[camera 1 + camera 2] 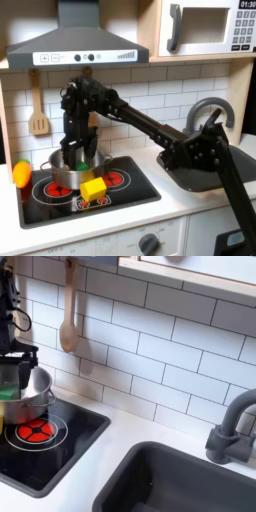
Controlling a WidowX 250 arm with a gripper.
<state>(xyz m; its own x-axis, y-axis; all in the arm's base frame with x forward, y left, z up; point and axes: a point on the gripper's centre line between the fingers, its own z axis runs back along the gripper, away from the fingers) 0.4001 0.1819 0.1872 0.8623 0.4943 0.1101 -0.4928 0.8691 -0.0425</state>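
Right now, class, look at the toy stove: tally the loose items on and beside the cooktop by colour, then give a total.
Silver: 1, the pot, with the end effector reaching into it
Yellow: 1, the block
Green: 1, a small piece in the pot
Orange-yellow: 1, the item at the first exterior view's left
Total: 4

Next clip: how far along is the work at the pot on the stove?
Done: the arm has reached the round silver metal pot on the black stove top. In hand: the black gripper sits in the pot's opening beside something green; its jaws are unclear. Left: the yellow block lies outside the pot, in front of it.
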